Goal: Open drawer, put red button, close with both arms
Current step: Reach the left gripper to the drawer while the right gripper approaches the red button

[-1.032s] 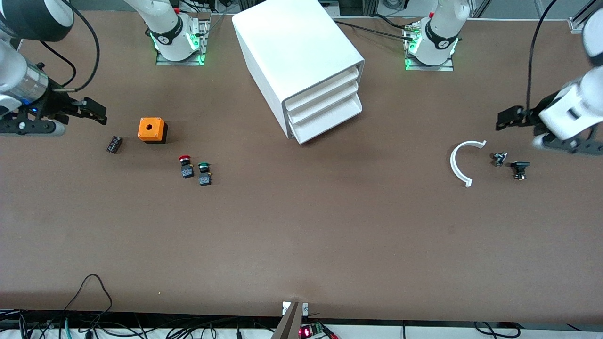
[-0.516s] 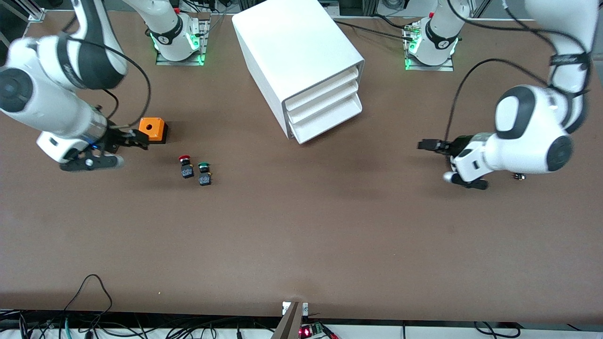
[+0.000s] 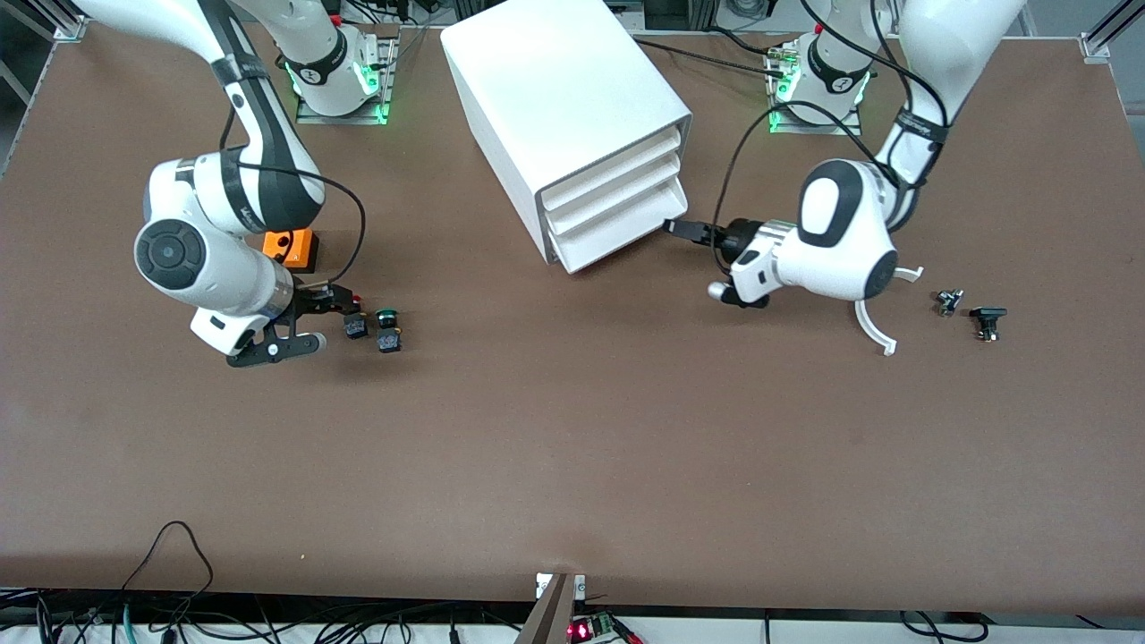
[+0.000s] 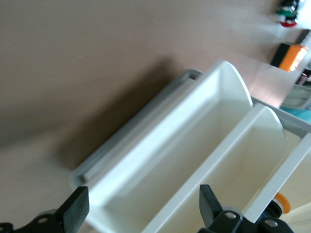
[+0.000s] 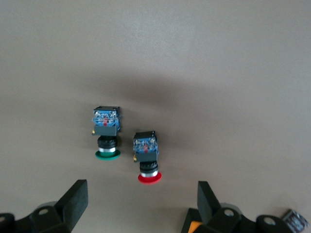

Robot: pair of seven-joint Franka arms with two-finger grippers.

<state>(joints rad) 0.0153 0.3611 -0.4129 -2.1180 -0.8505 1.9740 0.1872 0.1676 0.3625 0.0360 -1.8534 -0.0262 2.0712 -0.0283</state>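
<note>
Hovering right gripper (image 3: pixel 333 302) with fingers spread, empty, red button (image 3: pixel 354 315) on table just at its 3 o'clock, green button (image 3: pixel 387 329) beside it, left gripper (image 3: pixel 677 227) parted at closed drawer (image 3: pixel 615 199), no legible writing.

Brown desk (image 3: pixel 572 447) carries several loose items. Orange box with a hole (image 3: pixel 292 247) sits toward the right arm's end. Green-capped button (image 3: pixel 388 329) lies on its side, nearer the front camera than that box. Toward the left arm's end: a white curved piece (image 3: pixel 872 331), partly covered from above, and two small dark parts (image 3: pixel 948 301) (image 3: pixel 987 320) just beside each other. Cables (image 3: pixel 170 572) hang at the desk's front edge.
</note>
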